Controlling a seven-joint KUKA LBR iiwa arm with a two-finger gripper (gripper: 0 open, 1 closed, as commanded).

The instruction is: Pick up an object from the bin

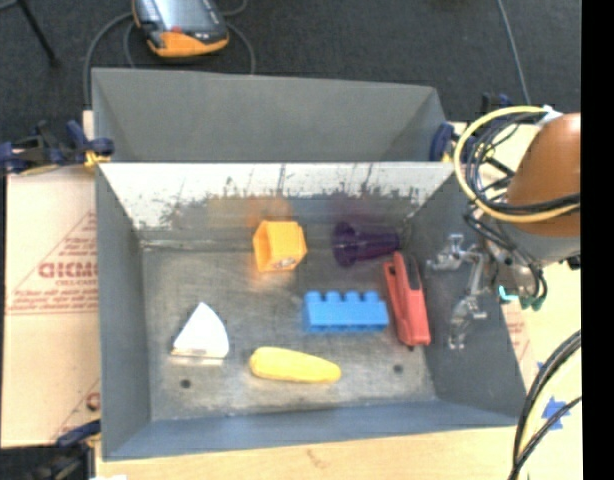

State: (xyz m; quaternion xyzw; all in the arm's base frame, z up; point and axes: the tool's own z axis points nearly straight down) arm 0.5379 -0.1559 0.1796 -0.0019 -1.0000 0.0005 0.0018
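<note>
Your gripper [457, 296] hangs over the bin's [122, 318] right wall, its fingers spread with nothing between them. Nearest to it you have a red bar [407, 303] lying by the right edge, with a blue brick [345, 310] just beside it. A purple cup [362, 243], orange cube [278, 245], yellow banana [294, 366] and white wedge [201, 333] lie further left.

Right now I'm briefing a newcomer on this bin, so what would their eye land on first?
Probably the bright blue toy brick mid-floor, with a red flat tool lying just right of it. Next, the orange cube and purple cup along the back, and the yellow banana-shaped piece near the front. The gripper hangs over the right wall of the bin, beside the red tool, holding nothing.
</note>
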